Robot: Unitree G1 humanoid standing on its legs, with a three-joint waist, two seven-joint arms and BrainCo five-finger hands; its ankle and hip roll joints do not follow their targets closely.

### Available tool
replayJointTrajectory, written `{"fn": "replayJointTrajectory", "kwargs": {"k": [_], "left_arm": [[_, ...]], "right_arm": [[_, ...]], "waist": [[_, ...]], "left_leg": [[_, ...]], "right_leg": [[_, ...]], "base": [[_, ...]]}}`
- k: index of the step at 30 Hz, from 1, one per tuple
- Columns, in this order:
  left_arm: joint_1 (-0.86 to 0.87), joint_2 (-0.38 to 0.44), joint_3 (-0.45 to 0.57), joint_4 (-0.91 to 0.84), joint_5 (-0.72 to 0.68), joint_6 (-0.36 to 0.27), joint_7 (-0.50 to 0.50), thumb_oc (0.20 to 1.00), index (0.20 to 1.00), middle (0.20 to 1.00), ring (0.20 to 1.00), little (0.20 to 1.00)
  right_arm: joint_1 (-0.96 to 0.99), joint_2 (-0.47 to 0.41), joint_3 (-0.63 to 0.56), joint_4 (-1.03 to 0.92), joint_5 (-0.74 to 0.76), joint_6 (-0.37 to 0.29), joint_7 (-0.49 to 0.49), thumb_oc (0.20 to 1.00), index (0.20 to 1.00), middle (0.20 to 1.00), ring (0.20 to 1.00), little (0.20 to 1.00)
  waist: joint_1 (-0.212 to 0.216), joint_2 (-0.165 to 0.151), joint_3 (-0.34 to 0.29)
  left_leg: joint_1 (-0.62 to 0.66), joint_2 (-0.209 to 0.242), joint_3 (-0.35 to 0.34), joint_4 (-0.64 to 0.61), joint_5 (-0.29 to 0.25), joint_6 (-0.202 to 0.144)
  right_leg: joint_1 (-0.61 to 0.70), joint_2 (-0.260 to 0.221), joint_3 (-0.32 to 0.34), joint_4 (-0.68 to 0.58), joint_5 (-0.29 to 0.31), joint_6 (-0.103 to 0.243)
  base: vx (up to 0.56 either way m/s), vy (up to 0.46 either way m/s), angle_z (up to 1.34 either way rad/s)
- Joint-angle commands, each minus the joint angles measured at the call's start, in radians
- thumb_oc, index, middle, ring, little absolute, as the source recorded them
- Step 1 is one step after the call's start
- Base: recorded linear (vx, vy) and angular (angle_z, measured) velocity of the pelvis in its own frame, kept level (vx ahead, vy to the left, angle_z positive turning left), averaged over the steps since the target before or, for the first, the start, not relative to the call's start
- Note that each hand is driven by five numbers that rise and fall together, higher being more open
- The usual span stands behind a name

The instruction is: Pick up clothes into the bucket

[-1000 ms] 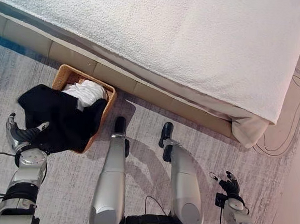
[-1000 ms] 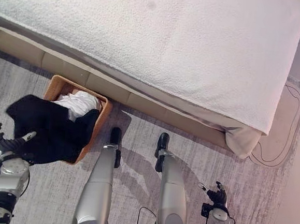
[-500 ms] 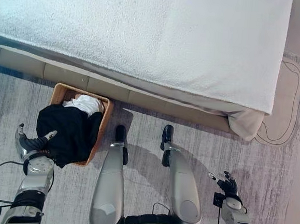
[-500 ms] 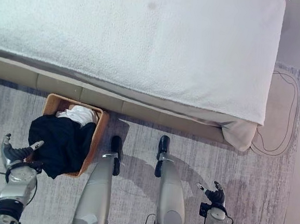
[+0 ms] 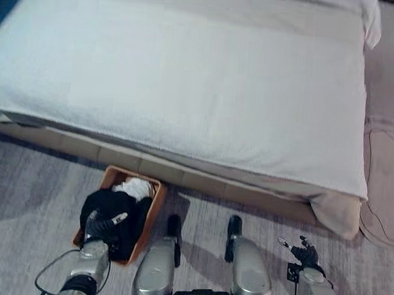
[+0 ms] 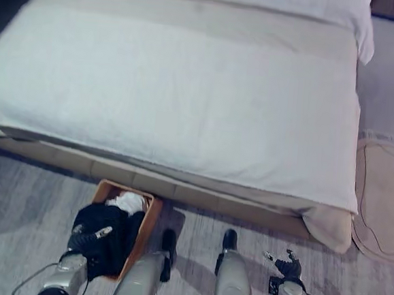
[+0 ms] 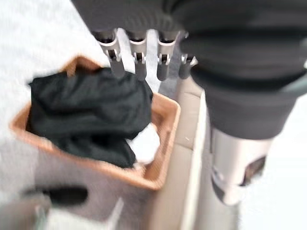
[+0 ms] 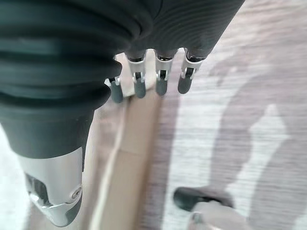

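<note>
Both eye views stare down from the head, sharing the bed (image 5: 188,85) and the basket (image 6: 147,220) by the left hand (image 5: 98,228). The left wrist view looks past its fingers (image 7: 136,60) onto that same basket, close in; the right wrist view peers past the right hand (image 8: 144,84) at the rug (image 8: 249,120).

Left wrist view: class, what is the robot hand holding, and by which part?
Nothing. The left robot hand has straight fingers above the black garment, which lies in the basket.
</note>
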Motion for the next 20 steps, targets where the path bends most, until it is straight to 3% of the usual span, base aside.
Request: {"fn": "replayJointTrajectory", "kwargs": {"k": [1, 9, 20], "left_arm": [[0.011, 0.027, -0.028, 0.038, -0.014, -0.022, -0.060, 1.000, 1.000, 1.000, 1.000, 1.000], [0.035, -0.026, -0.037, 0.168, 0.044, 0.001, -0.080, 1.000, 1.000, 1.000, 1.000, 1.000], [0.066, -0.069, -0.061, 0.241, 0.100, 0.019, -0.111, 1.000, 1.000, 1.000, 1.000, 1.000]], "right_arm": [[0.030, -0.042, 0.006, 0.002, -0.049, 0.005, 0.019, 1.000, 1.000, 1.000, 1.000, 1.000], [0.043, -0.026, 0.036, 0.059, -0.096, 0.014, 0.037, 1.000, 1.000, 1.000, 1.000, 1.000], [0.054, 0.004, 0.051, 0.106, -0.090, 0.023, 0.070, 1.000, 1.000, 1.000, 1.000, 1.000]], "waist": [[-0.011, -0.018, -0.042], [-0.010, -0.019, -0.112], [-0.012, -0.029, -0.174]], "left_leg": [[-0.076, -0.002, -0.017, 0.050, 0.033, -0.008], [-0.015, 0.025, 0.010, 0.035, 0.046, -0.026], [0.067, -0.003, 0.016, 0.013, -0.005, -0.008]], "right_leg": [[0.019, 0.038, 0.014, -0.044, -0.015, -0.010], [0.141, 0.065, -0.016, -0.165, -0.008, -0.022], [0.232, 0.058, 0.003, -0.240, 0.020, -0.005]], "base": [[0.05, -0.139, 0.15], [0.05, -0.098, 0.00], [0.03, 0.014, -0.04]]}}
